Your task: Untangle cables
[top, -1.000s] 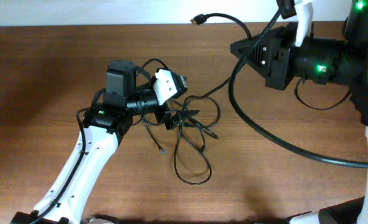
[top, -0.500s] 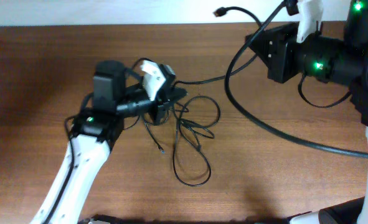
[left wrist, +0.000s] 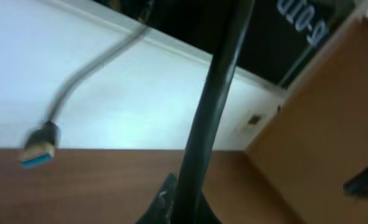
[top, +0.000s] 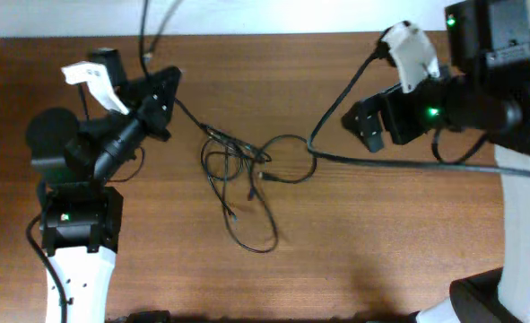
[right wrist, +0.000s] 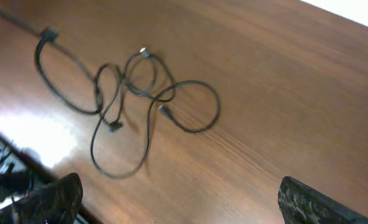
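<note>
Left gripper (top: 166, 90): appears clamped on a black cable (left wrist: 215, 93), though its fingertips barely show in the wrist view.
Black cable: runs from that grip up out of the overhead view, and down into the tangle.
USB plug (left wrist: 37, 146): gold shell, blue insert, dangling, blurred.
Cables (top: 242, 175): loose tangled loops lying mid-table (top: 336, 251), between the arms.
Right gripper (top: 361, 126): fingers spread wide, holding nothing, well apart from the tangle.

Brown wood-grain table (top: 354, 260). White wall (top: 247, 16) along table's far edge. Light-wood panel (left wrist: 320, 124) rising at table's side. Glare patch (right wrist: 40, 134) on tabletop.
</note>
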Controlling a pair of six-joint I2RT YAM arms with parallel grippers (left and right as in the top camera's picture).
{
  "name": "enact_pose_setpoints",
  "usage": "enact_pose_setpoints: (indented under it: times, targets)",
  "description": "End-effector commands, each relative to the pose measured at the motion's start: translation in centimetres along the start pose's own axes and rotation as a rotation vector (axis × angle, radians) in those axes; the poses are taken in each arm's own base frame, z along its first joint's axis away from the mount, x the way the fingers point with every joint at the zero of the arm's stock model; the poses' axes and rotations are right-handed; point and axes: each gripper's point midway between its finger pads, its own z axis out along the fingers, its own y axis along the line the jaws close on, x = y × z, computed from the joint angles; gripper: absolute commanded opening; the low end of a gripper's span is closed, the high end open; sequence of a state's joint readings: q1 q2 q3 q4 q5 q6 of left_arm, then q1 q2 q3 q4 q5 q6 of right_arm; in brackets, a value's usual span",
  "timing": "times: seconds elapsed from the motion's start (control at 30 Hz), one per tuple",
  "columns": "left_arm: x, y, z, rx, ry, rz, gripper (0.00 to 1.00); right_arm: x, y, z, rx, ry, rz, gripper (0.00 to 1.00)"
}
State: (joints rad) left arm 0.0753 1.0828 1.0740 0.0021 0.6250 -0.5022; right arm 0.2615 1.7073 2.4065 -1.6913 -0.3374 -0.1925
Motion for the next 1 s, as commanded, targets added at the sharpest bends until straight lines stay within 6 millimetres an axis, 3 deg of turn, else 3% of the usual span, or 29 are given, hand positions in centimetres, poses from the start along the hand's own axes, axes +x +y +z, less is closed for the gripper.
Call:
enact_pose_setpoints:
  times: [0.0, 0.17, 0.27, 0.37, 0.5, 0.7, 0.77, 0.87, 0.93, 0.97]
  targets:
    - [-2.5, 0.1, 0.1, -0.006, -0.1, -0.149, 0.0, 0.7, 2.1, 2.6, -0.192, 0.055, -0.106, 0.98]
    - [-2.9, 0.1, 0.3, 0.001, -0.123, -0.22, 0.0, 0.8, 5.5, 4.4, -0.476, 0.014, -0.236, 0.95]
    - [-4.2, -1.9, 0.7, 0.087, -0.171, -0.24, 0.0, 1.0, 5.5, 5.7, -0.489, 0.026, -0.239, 0.95]
    - [-4.0, -4.4, 1.9, 0.172, -0.175, -0.219, 0.0, 0.8, 6.6, 6.1, -0.502, 0.025, -0.276, 0.95]
    - [-2.3, -5.8, 3.8, 0.2, -0.141, -0.245, 0.0, 0.6, 6.8, 6.6, -0.472, 0.023, -0.314, 0.9]
    - [-2.4, -7.4, 4.0, 0.239, -0.161, -0.229, 0.0, 1.4, 7.0, 7.6, -0.471, 0.065, -0.316, 0.88]
    - [-0.9, -6.5, 4.5, 0.197, -0.106, -0.2, 0.0, 1.8, 6.8, 8.1, -0.456, 0.084, -0.316, 0.84]
    - [3.6, -3.7, 5.0, 0.071, 0.059, -0.159, 0.0, 2.0, 6.4, 8.7, -0.441, 0.097, -0.308, 0.83]
    - [7.0, -1.3, 4.7, -0.035, 0.182, -0.016, 0.0, 2.5, 5.6, 9.2, -0.399, 0.129, -0.278, 0.84]
    - [9.2, 1.1, 4.0, -0.146, 0.263, 0.036, 0.0, 2.8, 4.6, 9.6, -0.34, 0.161, -0.238, 0.84]
